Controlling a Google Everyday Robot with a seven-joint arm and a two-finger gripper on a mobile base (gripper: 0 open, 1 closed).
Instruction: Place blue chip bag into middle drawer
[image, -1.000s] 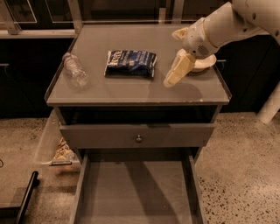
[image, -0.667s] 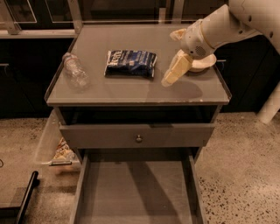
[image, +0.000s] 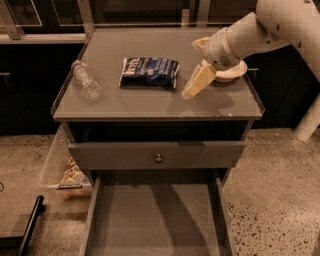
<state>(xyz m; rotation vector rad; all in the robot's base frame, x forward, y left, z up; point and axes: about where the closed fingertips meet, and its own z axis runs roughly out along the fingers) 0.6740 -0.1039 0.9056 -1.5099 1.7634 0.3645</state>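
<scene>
Currently the gripper (image: 190, 90) is hanging over the desk's (image: 150, 104) front-right area, just beside the blue chip bag (image: 149, 72) and apart from it; it is fully open.

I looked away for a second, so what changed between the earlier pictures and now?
The tool has edged slightly toward the blue chip bag and hovers over the cabinet top beside it, not touching. Nothing was taken hold of. The bag, the clear bottle and the open middle drawer stayed put.
</scene>
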